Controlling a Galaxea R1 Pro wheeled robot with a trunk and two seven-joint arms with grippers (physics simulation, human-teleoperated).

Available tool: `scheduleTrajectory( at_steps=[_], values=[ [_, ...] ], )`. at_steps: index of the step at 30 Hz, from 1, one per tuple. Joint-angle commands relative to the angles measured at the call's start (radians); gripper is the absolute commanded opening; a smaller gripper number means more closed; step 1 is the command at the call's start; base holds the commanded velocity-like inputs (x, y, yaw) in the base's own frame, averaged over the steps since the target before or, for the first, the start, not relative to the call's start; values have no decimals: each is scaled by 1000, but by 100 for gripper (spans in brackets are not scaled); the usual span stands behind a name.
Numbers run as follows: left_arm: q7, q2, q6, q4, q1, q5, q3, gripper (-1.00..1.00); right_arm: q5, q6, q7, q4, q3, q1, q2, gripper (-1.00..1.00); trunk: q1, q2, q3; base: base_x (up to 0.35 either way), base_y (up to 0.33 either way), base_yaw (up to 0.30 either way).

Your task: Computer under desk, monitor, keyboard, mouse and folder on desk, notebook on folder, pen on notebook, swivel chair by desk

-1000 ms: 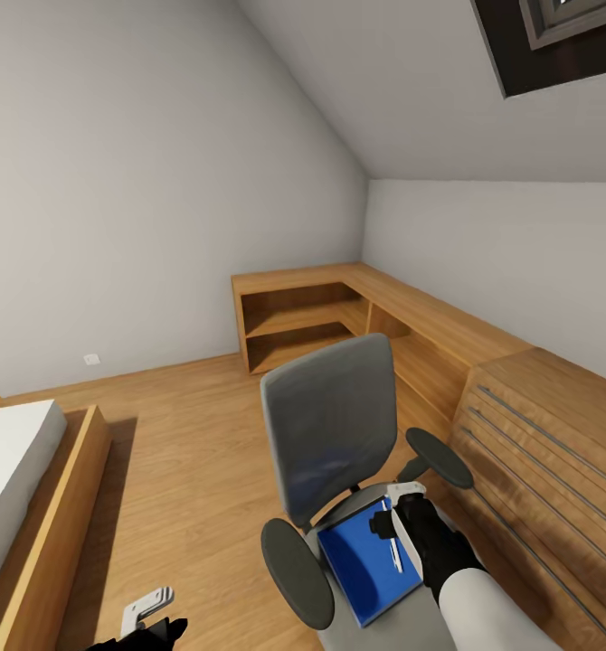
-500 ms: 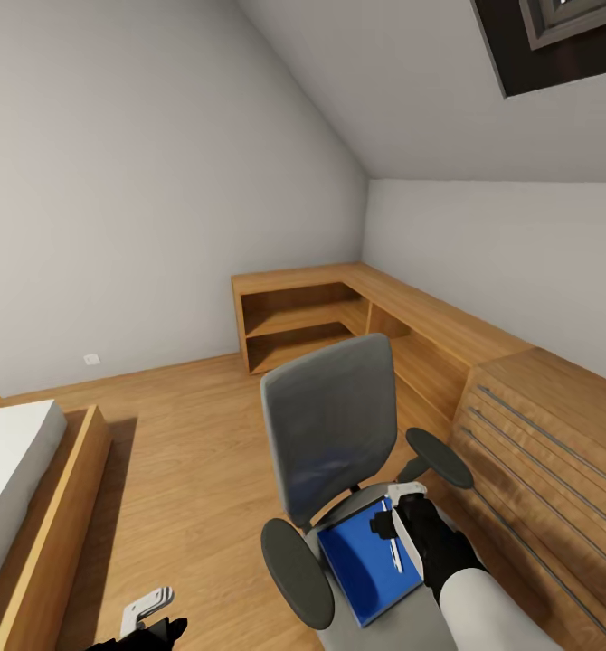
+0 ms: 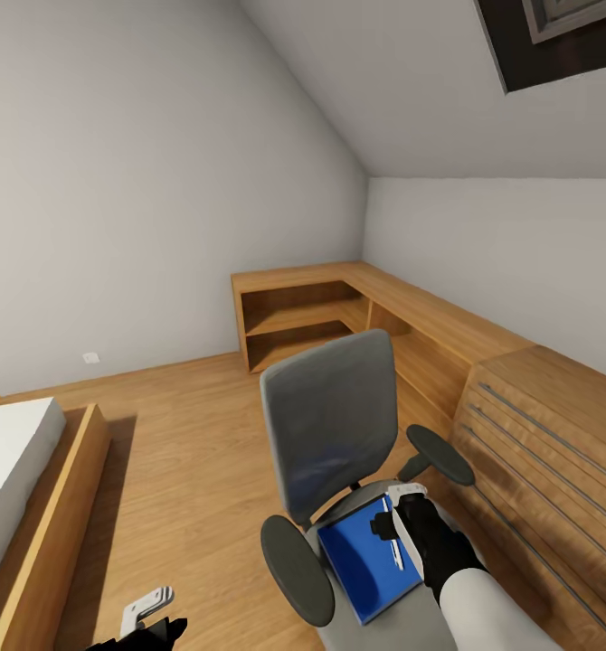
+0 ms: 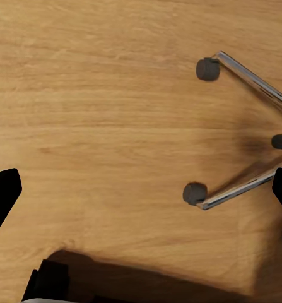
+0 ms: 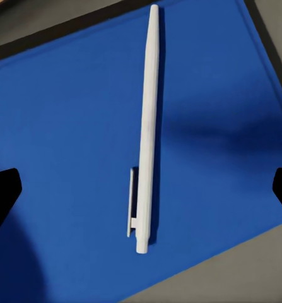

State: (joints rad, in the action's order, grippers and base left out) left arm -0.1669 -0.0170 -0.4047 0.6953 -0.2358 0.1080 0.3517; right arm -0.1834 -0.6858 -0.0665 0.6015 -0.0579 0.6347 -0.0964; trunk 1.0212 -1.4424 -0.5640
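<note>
Right gripper (image 3: 395,514) is parked over the folder (image 3: 368,559) on the swivel chair (image 3: 330,434), same spot as a second ago as far as we can tell. Really nothing has shifted on the seat; the only change is the whole head picture nudging a touch, which looks like the camera and not the things. So we'd call this a pause over the pen (image 3: 396,553), with no pick made yet.

From the right wrist view the pen (image 5: 146,126) lies flat on the blue folder (image 5: 65,145), clip side towards one long edge, and the gripper's two dark fingertips sit wide apart at either edge of the picture, so it's open and empty. The pen lies between them, lengthways to the gap, which we'd guess suits a straight-down pinch.

Left gripper (image 3: 147,613) hangs well above the floor, spread open over bare boards near the chair's chrome legs (image 4: 254,79).

Hard to make out: whether the blue thing is the folder alone or has a notebook on it. Its right side is cut off by the right arm.
</note>
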Motion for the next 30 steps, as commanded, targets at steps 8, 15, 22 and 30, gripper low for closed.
scheduleTrajectory(
  at_steps=[8,15,22,30],
  values=[
    [-2,0,-8,1,0,10,3,100,-10,-6,4,1,-37,0,0,100,0,-1,-1,0,0,0],
    [-2,0,-8,1,0,10,3,100,-10,-6,5,1,-80,0,-1,100,0,-1,-1,0,0,0],
    [-2,0,-8,1,0,10,3,100,-10,-6,5,1,-86,0,-1,100,0,-1,-1,0,0,0],
    [-2,1,-8,1,0,10,3,100,-10,-5,5,1,-87,0,-2,100,15,-29,-14,0,0,0]
  ],
)
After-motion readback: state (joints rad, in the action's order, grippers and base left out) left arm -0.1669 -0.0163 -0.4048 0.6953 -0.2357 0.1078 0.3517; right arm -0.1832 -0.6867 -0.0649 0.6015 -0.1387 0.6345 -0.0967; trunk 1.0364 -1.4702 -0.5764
